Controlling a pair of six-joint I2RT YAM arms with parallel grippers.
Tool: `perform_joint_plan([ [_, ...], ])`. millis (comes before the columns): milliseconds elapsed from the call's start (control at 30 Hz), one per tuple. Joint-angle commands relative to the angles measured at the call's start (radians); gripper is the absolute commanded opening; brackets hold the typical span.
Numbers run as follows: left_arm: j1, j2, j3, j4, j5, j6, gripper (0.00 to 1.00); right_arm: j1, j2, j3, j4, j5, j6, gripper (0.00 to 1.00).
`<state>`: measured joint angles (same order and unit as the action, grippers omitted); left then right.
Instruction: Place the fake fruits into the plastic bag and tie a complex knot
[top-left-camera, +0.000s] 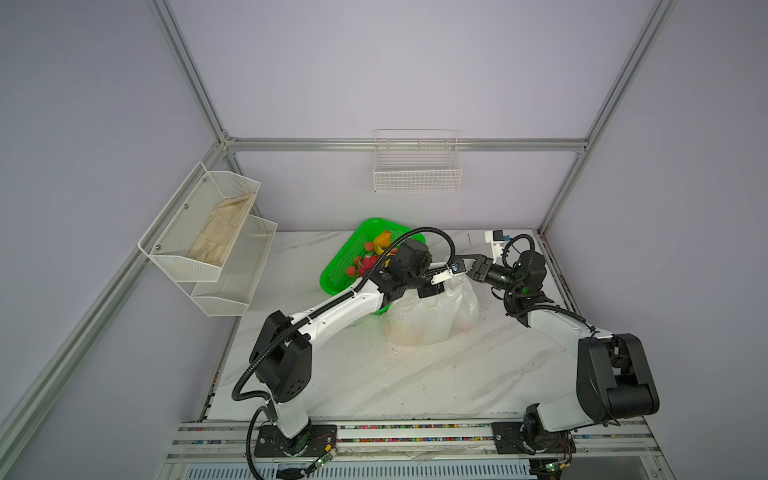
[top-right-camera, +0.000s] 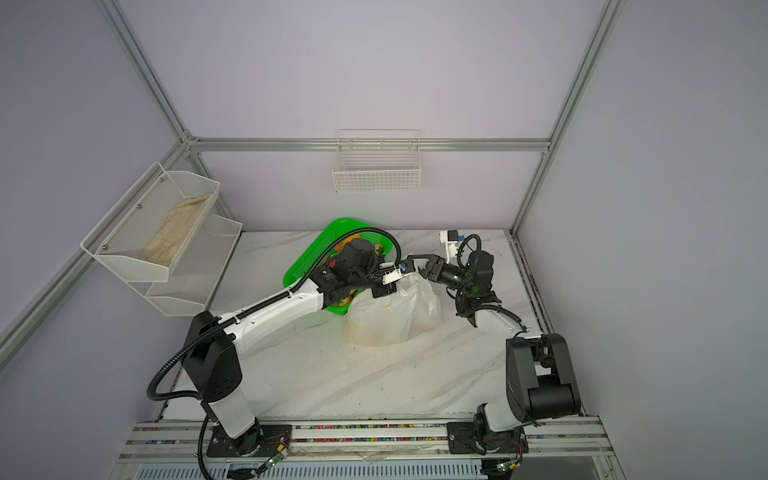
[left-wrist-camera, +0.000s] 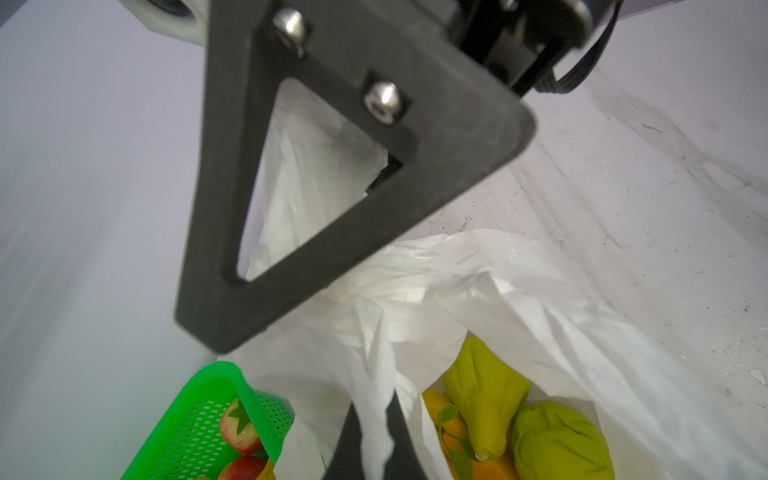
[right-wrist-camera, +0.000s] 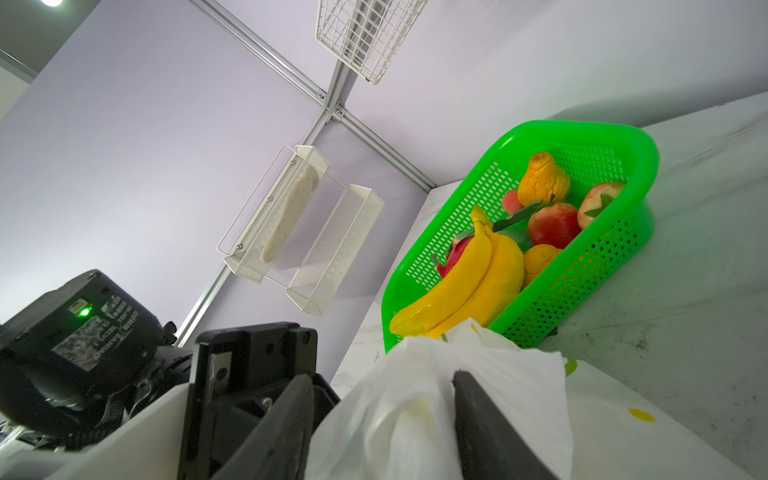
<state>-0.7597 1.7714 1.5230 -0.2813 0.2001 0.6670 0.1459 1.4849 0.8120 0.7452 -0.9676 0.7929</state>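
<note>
The white plastic bag (top-left-camera: 432, 316) (top-right-camera: 395, 316) stands on the marble table in front of the green basket. Inside it, the left wrist view shows two green pears (left-wrist-camera: 486, 399) and an orange fruit (left-wrist-camera: 453, 419). My left gripper (top-left-camera: 429, 288) (left-wrist-camera: 376, 449) is shut on a strip of the bag's top edge. My right gripper (top-left-camera: 464, 268) (right-wrist-camera: 382, 419) is at the bag's top from the right. Its fingers stand apart, with a bunch of bag plastic (right-wrist-camera: 399, 399) loose between them. More fake fruits lie in the basket: a banana bunch (right-wrist-camera: 469, 278) and red apples (right-wrist-camera: 552, 224). No knot shows.
The green mesh basket (top-left-camera: 336, 270) (right-wrist-camera: 582, 137) sits just behind and left of the bag, partly under my left arm. A white mesh shelf with a beige cloth (top-left-camera: 220, 237) hangs on the left wall. A wire basket (top-left-camera: 417, 166) hangs on the back wall.
</note>
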Motion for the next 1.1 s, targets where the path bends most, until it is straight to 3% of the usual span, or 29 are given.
perform_joint_plan([
  [0, -0.014, 0.002, -0.038, -0.001, -0.048, 0.046, 0.00, 0.018, -0.004, 0.034, -0.083, 0.043, -0.059, 0.57],
  [133, -0.026, 0.007, -0.038, -0.007, -0.076, 0.065, 0.00, 0.029, -0.004, 0.059, -0.140, 0.077, -0.110, 0.55],
  [200, -0.031, 0.011, -0.038, -0.015, -0.083, 0.073, 0.00, 0.031, -0.003, 0.073, -0.167, 0.083, -0.132, 0.50],
  [300, -0.036, 0.013, -0.035, -0.036, -0.078, 0.078, 0.06, 0.030, -0.001, 0.089, -0.173, 0.088, -0.160, 0.28],
  [367, -0.036, 0.005, -0.030, -0.064, -0.065, 0.067, 0.15, 0.030, 0.000, 0.107, -0.175, 0.081, -0.192, 0.15],
  [467, -0.035, -0.021, -0.033, -0.089, -0.045, 0.051, 0.23, 0.024, 0.004, 0.129, -0.181, 0.066, -0.261, 0.00],
  [800, 0.018, -0.160, -0.036, -0.108, 0.100, -0.033, 0.46, -0.001, -0.001, 0.182, -0.162, -0.034, -0.500, 0.00],
  [1067, 0.135, -0.201, 0.005, -0.072, 0.298, -0.207, 0.58, -0.001, -0.003, 0.151, 0.052, -0.067, -0.444, 0.00],
])
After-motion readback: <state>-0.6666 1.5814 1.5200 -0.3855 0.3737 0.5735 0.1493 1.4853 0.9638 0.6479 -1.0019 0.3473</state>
